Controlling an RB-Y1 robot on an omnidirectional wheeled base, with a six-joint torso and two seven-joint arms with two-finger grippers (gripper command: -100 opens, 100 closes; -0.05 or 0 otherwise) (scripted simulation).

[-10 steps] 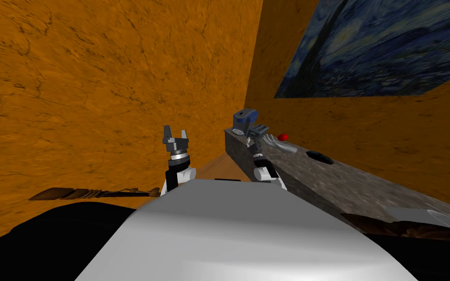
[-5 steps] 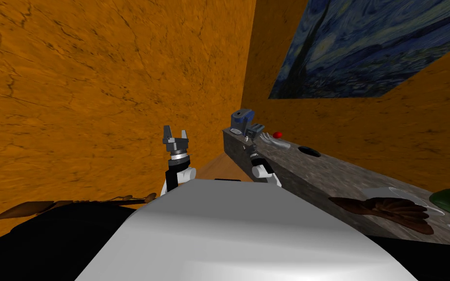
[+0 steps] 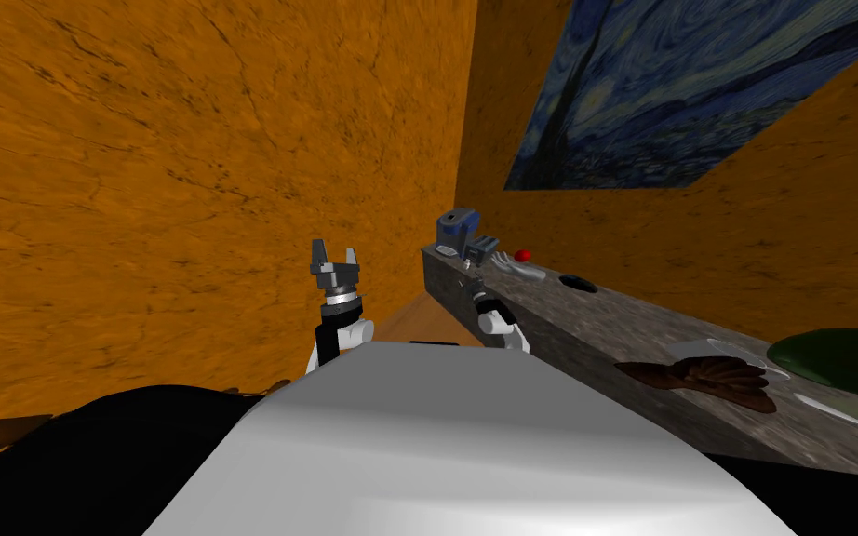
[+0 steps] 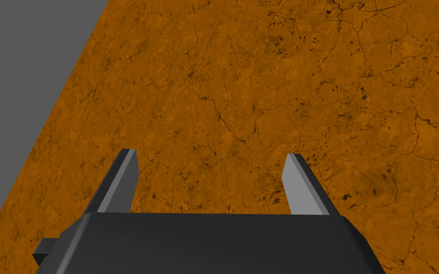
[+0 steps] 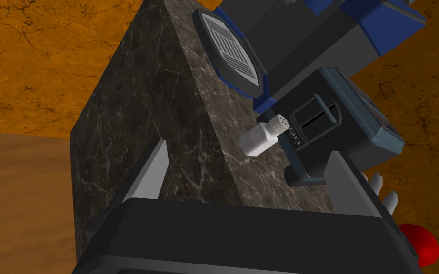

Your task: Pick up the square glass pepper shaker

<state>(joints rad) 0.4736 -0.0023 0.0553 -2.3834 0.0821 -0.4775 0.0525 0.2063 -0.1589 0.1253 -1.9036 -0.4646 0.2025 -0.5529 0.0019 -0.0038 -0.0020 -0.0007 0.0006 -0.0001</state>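
Approach step in hand: closing in for the grasp, nothing gripped yet. Reaching over the end of the dark marbled bench (image 5: 166, 109) with the right end effector (image 5: 247, 148), blades spread wide and pinching nothing. Lined up on the pepper shaker (image 5: 263, 137): small, white, square-sided, with a dotted round cap. Set on the bench top just ahead of the blades and roughly between their lines, apart from both by the look of it. Close against a dark box with a slot (image 5: 330, 126), beside a blue and dark machine (image 5: 309, 38).

In the head view, all of this just right of centre frame, with a red ball (image 3: 524, 254) a little further right along the bench. Left end effector (image 3: 335, 253) held up left of centre, likewise spread and empty.

Next, most likely: push straight ahead until the square body sits between the blades. Keep the tips off the box behind, then squeeze on two flat sides and lift.
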